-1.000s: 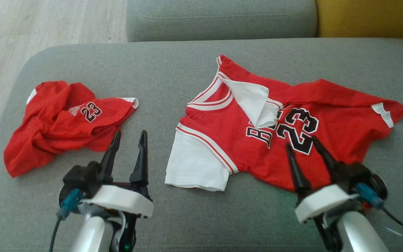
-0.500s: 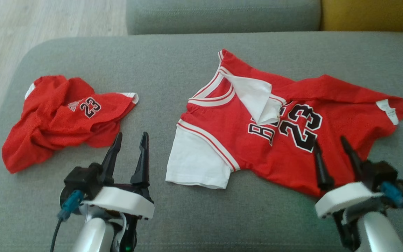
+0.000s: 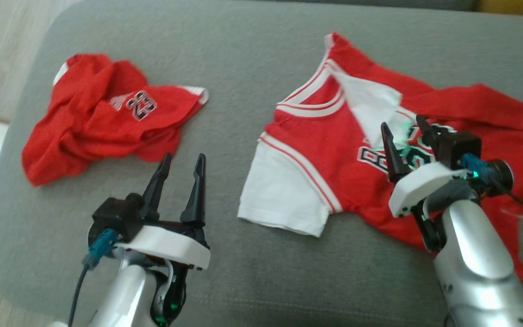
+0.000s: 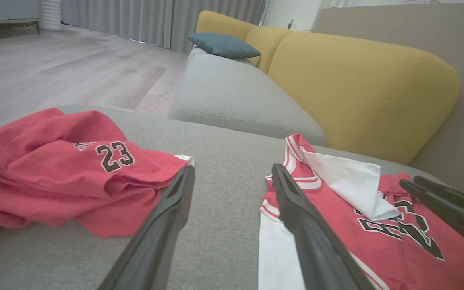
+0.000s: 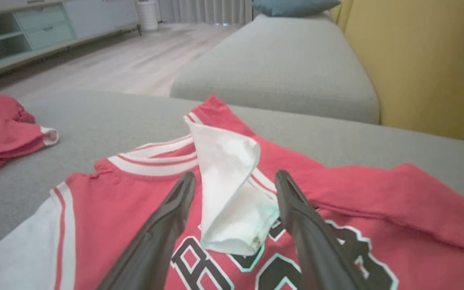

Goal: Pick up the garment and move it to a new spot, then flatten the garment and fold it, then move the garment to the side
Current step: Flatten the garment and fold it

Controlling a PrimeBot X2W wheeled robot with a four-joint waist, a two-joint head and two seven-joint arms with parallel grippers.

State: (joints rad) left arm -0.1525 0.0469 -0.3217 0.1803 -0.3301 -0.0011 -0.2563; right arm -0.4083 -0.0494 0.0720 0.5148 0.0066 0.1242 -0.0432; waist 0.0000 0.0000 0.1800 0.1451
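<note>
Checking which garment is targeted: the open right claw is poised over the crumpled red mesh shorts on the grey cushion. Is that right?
Wrong garment. The open right claw is poised over the red basketball jersey with white sleeves on the grey cushion; the right wrist view shows its fingers either side of the folded white sleeve.

head: high, looking down | wrists: low, close, facing yellow backrest (image 4: 357,80) | shared: jersey (image 3: 316,150)
</note>
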